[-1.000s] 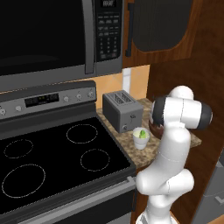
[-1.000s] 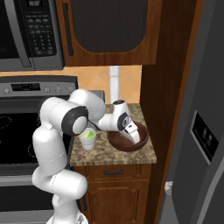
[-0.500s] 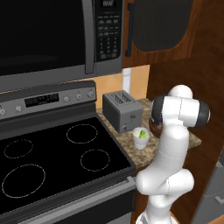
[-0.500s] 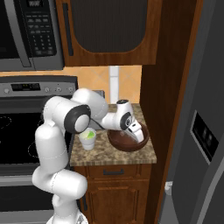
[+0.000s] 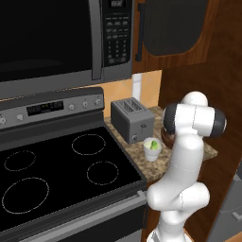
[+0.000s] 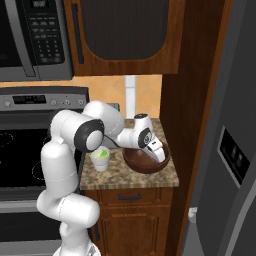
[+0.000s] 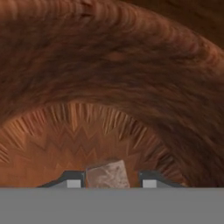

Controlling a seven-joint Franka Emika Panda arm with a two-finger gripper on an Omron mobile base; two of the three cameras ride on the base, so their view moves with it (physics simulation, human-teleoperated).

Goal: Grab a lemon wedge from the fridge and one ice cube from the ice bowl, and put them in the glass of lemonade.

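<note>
The ice bowl [image 6: 146, 166] is dark reddish-brown and stands on the granite counter, right of the glass of lemonade [image 6: 100, 160]. My gripper [image 6: 160, 156] reaches down into the bowl. In the hand view the bowl's wall [image 7: 131, 65] rises around my gripper [image 7: 111, 180], and a pale ice cube [image 7: 107, 174] lies between the fingertips [image 7: 72, 180]. The jaws are partly closed: one tip is against the cube, the other a narrow gap away. The glass [image 5: 152, 149] holds a small yellow-green lemon wedge [image 5: 154, 143]. The grey fridge [image 6: 235, 150] stands at the right.
A grey toaster [image 5: 132, 120] stands behind the glass. The black stovetop [image 5: 61, 165] lies to the left under the microwave [image 5: 52, 38]. A tall wooden panel [image 6: 187, 110] rises between the counter and the fridge, close beside the bowl. A wooden cabinet [image 6: 125, 35] hangs overhead.
The hand has shifted only a little within the bowl, toward its right side. The jaws have narrowed from wide open around the ice cube.
</note>
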